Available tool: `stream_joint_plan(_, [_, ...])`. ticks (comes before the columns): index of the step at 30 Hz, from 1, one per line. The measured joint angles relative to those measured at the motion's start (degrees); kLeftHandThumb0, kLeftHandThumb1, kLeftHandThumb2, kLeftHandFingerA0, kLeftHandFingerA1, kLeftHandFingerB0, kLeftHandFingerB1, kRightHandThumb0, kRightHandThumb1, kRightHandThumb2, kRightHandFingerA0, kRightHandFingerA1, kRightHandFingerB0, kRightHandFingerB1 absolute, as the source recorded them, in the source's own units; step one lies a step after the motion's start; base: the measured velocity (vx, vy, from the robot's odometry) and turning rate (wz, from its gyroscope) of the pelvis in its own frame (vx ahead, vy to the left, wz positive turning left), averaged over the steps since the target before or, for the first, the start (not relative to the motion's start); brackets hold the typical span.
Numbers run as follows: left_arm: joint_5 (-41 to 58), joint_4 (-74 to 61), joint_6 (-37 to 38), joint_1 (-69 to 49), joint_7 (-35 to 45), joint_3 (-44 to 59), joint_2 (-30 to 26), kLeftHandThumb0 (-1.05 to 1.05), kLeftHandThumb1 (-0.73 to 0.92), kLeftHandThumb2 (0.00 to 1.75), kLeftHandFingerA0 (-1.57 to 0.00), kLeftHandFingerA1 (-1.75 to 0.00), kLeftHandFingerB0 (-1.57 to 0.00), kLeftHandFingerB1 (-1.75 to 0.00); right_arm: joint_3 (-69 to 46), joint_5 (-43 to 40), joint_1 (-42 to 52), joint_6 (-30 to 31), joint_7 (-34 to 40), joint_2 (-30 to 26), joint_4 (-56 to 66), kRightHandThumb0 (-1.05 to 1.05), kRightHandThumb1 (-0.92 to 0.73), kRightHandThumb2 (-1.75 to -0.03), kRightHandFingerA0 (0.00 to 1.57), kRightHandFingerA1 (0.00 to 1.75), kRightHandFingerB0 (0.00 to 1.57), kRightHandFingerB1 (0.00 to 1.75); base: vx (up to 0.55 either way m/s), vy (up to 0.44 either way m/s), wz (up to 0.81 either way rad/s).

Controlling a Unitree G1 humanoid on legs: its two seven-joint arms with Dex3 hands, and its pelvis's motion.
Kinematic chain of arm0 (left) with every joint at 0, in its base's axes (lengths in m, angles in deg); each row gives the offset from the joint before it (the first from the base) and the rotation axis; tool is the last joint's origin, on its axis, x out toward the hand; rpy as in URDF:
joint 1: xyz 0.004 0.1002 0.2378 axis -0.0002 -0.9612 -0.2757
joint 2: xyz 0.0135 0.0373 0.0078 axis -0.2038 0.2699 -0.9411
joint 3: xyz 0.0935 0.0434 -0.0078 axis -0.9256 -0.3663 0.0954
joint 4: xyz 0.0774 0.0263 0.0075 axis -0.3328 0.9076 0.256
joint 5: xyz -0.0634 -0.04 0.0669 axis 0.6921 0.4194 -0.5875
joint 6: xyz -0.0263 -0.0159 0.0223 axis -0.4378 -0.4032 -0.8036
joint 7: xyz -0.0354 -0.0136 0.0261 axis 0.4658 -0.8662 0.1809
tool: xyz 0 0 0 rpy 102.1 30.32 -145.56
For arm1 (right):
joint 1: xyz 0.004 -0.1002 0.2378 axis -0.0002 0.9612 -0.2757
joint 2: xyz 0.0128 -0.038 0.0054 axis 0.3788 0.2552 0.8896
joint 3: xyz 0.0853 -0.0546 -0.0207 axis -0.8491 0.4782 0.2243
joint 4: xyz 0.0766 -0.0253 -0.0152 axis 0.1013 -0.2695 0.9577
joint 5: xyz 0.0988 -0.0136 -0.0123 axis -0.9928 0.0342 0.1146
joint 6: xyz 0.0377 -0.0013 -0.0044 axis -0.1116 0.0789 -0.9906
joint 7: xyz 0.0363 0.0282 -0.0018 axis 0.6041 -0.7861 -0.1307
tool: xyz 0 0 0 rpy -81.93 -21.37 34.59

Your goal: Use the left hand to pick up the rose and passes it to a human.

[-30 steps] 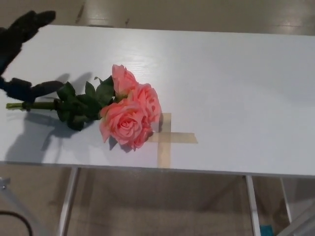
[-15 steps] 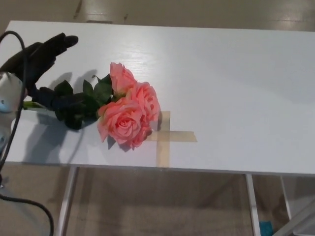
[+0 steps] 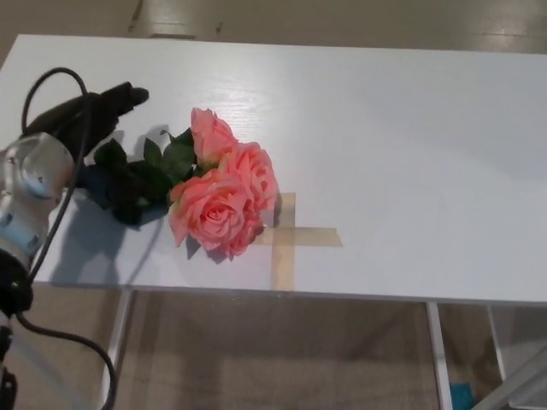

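A bunch of pink roses with dark green leaves lies on the white table, blooms toward the middle and stem pointing left. My black left hand reaches in from the left at the stem end. Its fingers stretch above the leaves, and the thumb sits lower by the stem, so the hand is open around the stem end. My silver forearm hides the stem's tip. The roses rest flat on the table. My right hand does not show.
A cross of tan tape is stuck on the table just right of the blooms. A black cable loops over my left wrist. The table's front edge runs close below the roses, with floor and table legs beneath.
My left hand and forearm have moved right, over the stem end toward the leaves, and the stem tip is now covered. The roses have stayed in place.
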Motion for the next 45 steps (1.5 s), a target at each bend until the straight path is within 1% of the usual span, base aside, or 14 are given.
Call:
stream_joint_plan(10, [-2.3, 1.5, -0.4, 0.3, -0.8, -3.0, 3.4, -0.58, 0.38, 0.76, -0.06, -0.17, -0.06, -0.23, -0.1, -0.1, 0.0, 0.0, -0.6, 0.1, 0.0, -0.26, -0.66, -0.60, 0.68, 0.43, 0.50, 0.37, 0.00, 0.000, 0.00])
stream_joint_plan(11, [-2.4, 1.5, -0.4, 0.3, -0.8, -3.1, 3.6, -0.58, 0.38, 0.76, -0.06, -0.17, -0.06, -0.23, -0.1, -0.1, -0.1, 0.0, -0.6, 0.1, 0.0, -0.35, -0.58, -0.75, 0.63, 0.52, 0.47, 0.47, 0.00, 0.000, 0.00])
stream_joint_plan(16, [-3.5, 1.6, -0.7, 0.7, -1.0, -3.7, 4.1, -0.58, 0.39, 0.76, -0.07, -0.17, -0.07, -0.23, -0.3, -0.2, -0.7, 0.1, -0.7, 0.2, 0.0, -0.35, -0.58, -0.75, 0.63, 0.52, 0.46, 0.47, 0.00, 0.000, 0.00])
stream_joint_plan(18, [-3.8, 1.6, -0.8, 0.8, -1.1, -3.9, 4.2, -0.58, 0.40, 0.72, -0.22, -0.42, -0.03, -0.24, -0.4, -0.2, -0.9, 0.1, -0.7, 0.2, 0.0, -0.35, -0.59, -0.74, 0.62, 0.51, 0.46, 0.46, 0.00, 0.000, 0.00])
stream_joint_plan(21, [-4.1, 2.1, -0.5, 0.8, -1.1, -4.7, 4.5, -0.58, 0.40, 0.72, -0.22, -0.42, -0.03, -0.24, -0.6, -0.4, -0.9, 0.1, -0.8, 0.2, 0.1, -0.35, -0.59, -0.74, 0.62, 0.51, 0.46, 0.46, 0.00, 0.000, 0.00])
stream_joint_plan(22, [-4.3, 2.3, -0.4, 0.8, -1.1, -4.9, 4.5, -0.29, 0.74, 0.62, -0.72, -1.01, -0.14, -0.28, -0.7, -0.4, -0.9, 0.1, -0.8, 0.2, 0.1, -0.35, -0.59, -0.74, 0.62, 0.51, 0.46, 0.46, 0.00, 0.000, 0.00])
stream_joint_plan(23, [-4.3, 2.6, -0.2, 0.9, -1.1, -5.1, 4.6, -0.21, 0.77, 0.64, -0.58, -1.41, -0.26, -0.31, -0.8, -0.4, -0.9, 0.1, -0.9, 0.2, 0.1, -0.35, -0.59, -0.74, 0.62, 0.51, 0.46, 0.46, 0.00, 0.000, 0.00])
stream_joint_plan(24, [-4.5, 3.5, 0.4, 1.1, -1.2, -5.6, 4.6, -0.16, 0.79, 0.64, -0.58, -1.44, -0.37, -0.33, -1.0, -0.5, -0.9, 0.1, -0.9, 0.2, 0.1, -0.35, -0.59, -0.74, 0.62, 0.51, 0.46, 0.46, 0.00, 0.000, 0.00])
stream_joint_plan(32, [-8.6, 7.4, 3.2, 3.8, -3.8, -12.3, 5.1, -0.18, 0.67, 0.61, -0.67, -1.29, -0.65, -0.43, -1.2, -0.5, -1.0, 0.1, -1.0, 0.2, 0.2, -0.27, -0.66, -0.60, 0.67, 0.43, 0.49, 0.37, 0.00, 0.000, 0.00])
stream_joint_plan(33, [-9.3, 7.8, 3.2, 4.2, -4.2, -13.3, 5.3, -0.20, 0.68, 0.60, -0.91, -0.90, -0.64, -0.44, -1.2, -0.5, -1.0, 0.1, -1.0, 0.2, 0.2, -0.27, -0.66, -0.60, 0.67, 0.43, 0.50, 0.37, 0.00, 0.000, 0.00])
stream_joint_plan(35, [-10.5, 8.1, 3.0, 4.8, -4.6, -14.6, 5.5, -0.20, 0.68, 0.60, -0.91, -0.90, -0.64, -0.44, -1.3, -0.5, -1.0, 0.1, -1.1, 0.2, 0.2, -0.27, -0.66, -0.60, 0.67, 0.43, 0.50, 0.37, 0.00, 0.000, 0.00])
stream_joint_plan(36, [-10.8, 8.3, 2.8, 5.1, -4.6, -15.0, 5.6, -0.22, 0.71, 0.62, -1.08, -0.65, -0.59, -0.43, -1.3, -0.6, -1.0, 0.1, -1.1, 0.2, 0.2, -0.28, -0.66, -0.60, 0.68, 0.43, 0.50, 0.37, 0.00, 0.000, 0.00])
stream_joint_plan(44, [-12.1, 8.9, 2.4, 6.1, -4.6, -14.4, 6.1, -0.22, 0.73, 0.62, -0.99, -0.69, -0.60, -0.42, -1.2, -0.5, -2.0, 0.1, -1.5, 0.2, 0.1, -0.30, -0.67, -0.60, 0.67, 0.43, 0.51, 0.38, 0.00, 0.000, 0.00])
stream_joint_plan(45, [-12.1, 8.9, 2.6, 6.0, -4.6, -14.1, 6.1, -0.22, 0.74, 0.62, -0.78, -0.96, -0.60, -0.41, -1.1, -0.5, -2.1, 0.1, -1.5, 0.2, 0.1, -0.30, -0.67, -0.60, 0.67, 0.43, 0.52, 0.38, 0.00, 0.000, 0.00])
